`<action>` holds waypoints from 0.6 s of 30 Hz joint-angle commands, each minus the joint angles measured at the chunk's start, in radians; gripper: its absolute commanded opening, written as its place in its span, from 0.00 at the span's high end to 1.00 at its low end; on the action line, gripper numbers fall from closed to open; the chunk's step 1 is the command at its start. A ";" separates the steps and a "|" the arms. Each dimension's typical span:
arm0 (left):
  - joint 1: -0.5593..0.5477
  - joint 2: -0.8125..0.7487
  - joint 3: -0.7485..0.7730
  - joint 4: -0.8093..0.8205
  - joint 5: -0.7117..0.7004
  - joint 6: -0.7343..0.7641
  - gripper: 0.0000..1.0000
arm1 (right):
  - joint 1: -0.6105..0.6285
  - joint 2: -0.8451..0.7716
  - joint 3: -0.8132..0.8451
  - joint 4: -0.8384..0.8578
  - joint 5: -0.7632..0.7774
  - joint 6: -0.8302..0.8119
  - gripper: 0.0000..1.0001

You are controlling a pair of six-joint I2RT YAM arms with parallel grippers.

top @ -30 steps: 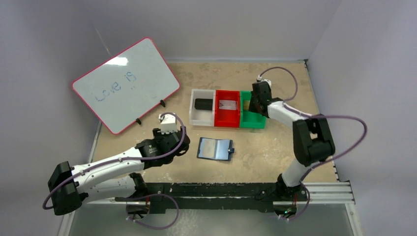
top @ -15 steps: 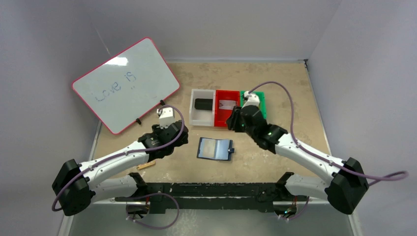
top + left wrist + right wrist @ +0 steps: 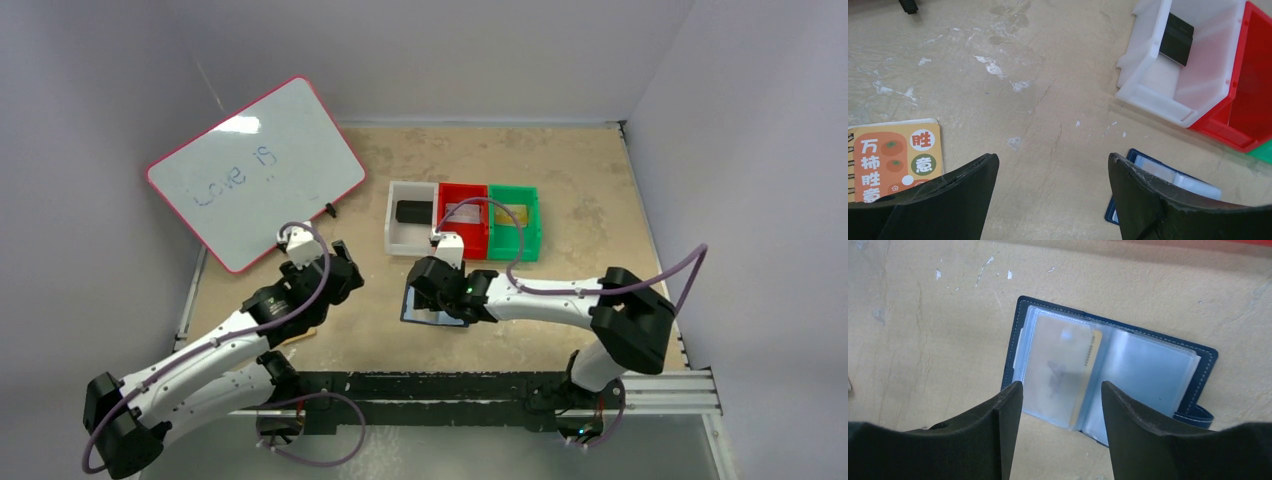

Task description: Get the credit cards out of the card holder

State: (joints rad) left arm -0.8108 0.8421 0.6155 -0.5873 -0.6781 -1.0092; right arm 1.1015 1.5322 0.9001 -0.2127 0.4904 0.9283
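Observation:
The navy card holder (image 3: 1143, 365) lies open and flat on the table, its snap tab (image 3: 1196, 416) at the right. A pale credit card (image 3: 1060, 367) sits in its left clear pocket. My right gripper (image 3: 1060, 387) hovers open just above the holder's near edge, nothing between its fingers. From above, the right gripper (image 3: 425, 292) covers most of the card holder (image 3: 423, 317). My left gripper (image 3: 1051, 160) is open over bare table, left of the holder's corner (image 3: 1168, 175); in the top view the left gripper (image 3: 348, 272) is well apart from it.
White bin (image 3: 400, 240), red bin (image 3: 463, 247) and green bin (image 3: 513, 250) stand in a row behind the holder, each with a flat card inside. A whiteboard (image 3: 255, 170) leans at the back left. An orange pad (image 3: 893, 160) lies by the left arm.
The right arm swung from the green bin down to the card holder, its jaws opening on the way. The left arm drew back to the left, away from the holder.

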 commanded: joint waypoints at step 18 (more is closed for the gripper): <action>0.005 -0.008 0.018 -0.044 -0.034 -0.014 0.19 | 0.015 0.249 0.173 -0.133 0.071 0.099 0.46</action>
State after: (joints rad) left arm -0.8108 0.8299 0.6132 -0.6521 -0.7101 -1.0294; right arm 1.1126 1.7676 1.0542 -0.2878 0.5228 0.9848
